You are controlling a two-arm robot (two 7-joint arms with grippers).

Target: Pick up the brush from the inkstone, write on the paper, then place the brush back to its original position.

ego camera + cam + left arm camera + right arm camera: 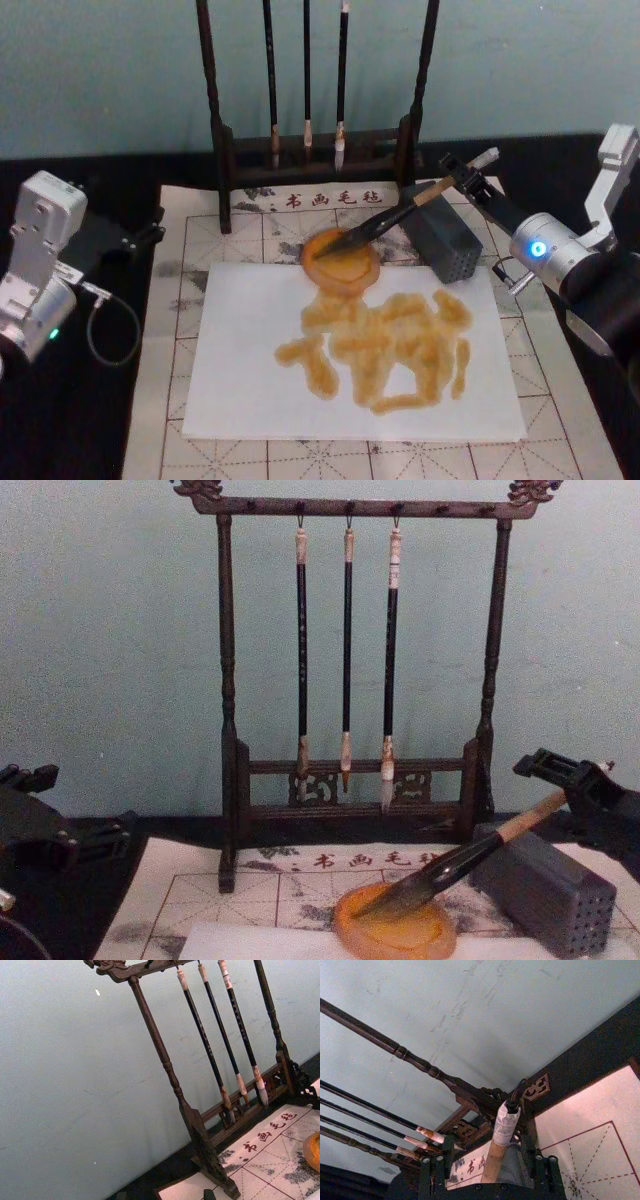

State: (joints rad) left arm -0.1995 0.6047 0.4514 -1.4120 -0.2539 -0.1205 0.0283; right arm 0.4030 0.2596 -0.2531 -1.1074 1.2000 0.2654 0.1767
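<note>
The brush (390, 215) lies slanted, its dark tuft in the round amber inkstone (340, 262) and its shaft propped on a grey block. My right gripper (468, 170) is at the brush's tan upper end. In the right wrist view its fingers (436, 1170) stand apart on either side of the shaft (501, 1135), open. From the chest view the brush (470, 855) rises from the inkstone (395, 930) toward the right gripper (565, 772). The white paper (250, 380) lies in front of the inkstone with amber strokes (385, 345) on it. My left gripper (140, 235) is parked at the left.
A dark wooden rack (225, 150) with three thin hanging brushes (305, 90) stands at the back. The grey block with dotted holes (445, 240) sits right of the inkstone. A cream mat with red grid lines (180, 260) lies under the paper.
</note>
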